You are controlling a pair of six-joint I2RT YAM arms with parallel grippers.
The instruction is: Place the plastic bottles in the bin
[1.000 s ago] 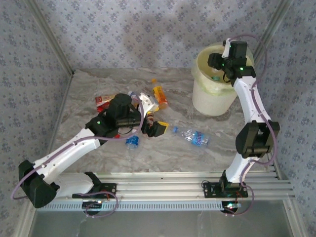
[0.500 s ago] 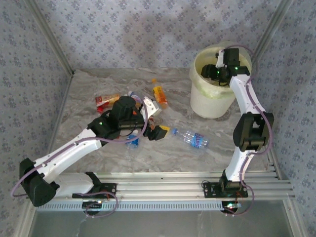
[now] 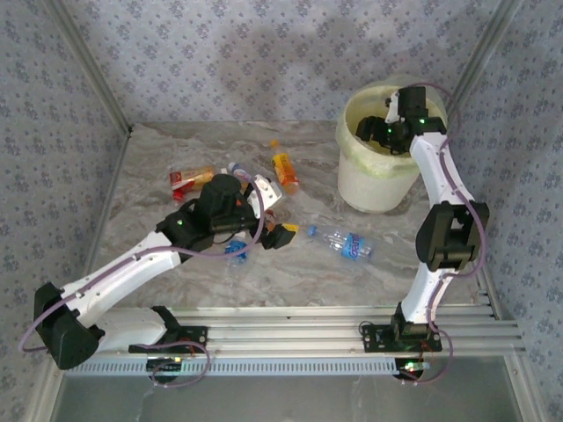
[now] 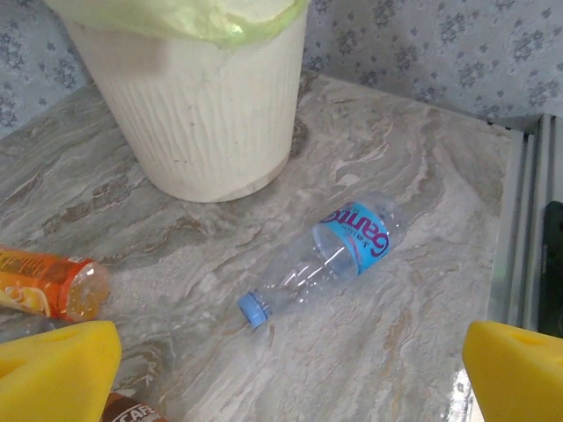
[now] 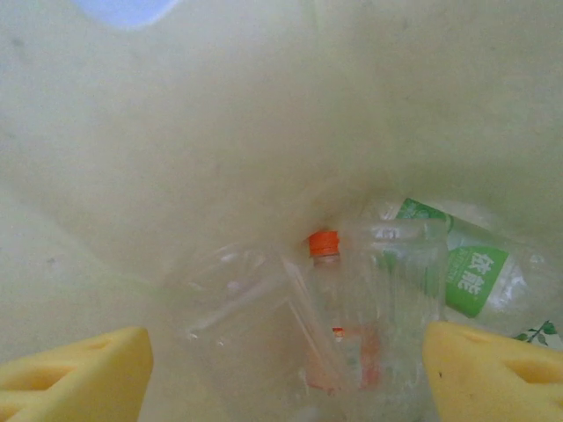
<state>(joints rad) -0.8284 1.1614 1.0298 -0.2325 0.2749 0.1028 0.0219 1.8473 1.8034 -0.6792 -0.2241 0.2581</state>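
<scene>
Bin: stands at the far right of the surface, bag-lined. The right wrist view looks down into it. Two plastic bottles lie on the liner: a clear orange-capped bottle and, beside it, a green-label bottle. More may sit beneath them, but the picture is too hazy to count.

Right tool hangs over the bin mouth. Its pads are spread wide with nothing clamped between them, and the orange-capped bottle lies loose below.

Not yet binned, on the surface:
- blue-label bottle, clear, on its side, near the bin
- orange bottle, further back
- red-label bottle, far left
- a few more clustered by the left arm, partly hidden; number uncertain

Left tool is high over that cluster, jaws fully apart and empty, facing the blue-label bottle.

Judgement: task partly done. At least two bottles are in and at least four are out. The blue-label bottle looks the likeliest next pick.
</scene>
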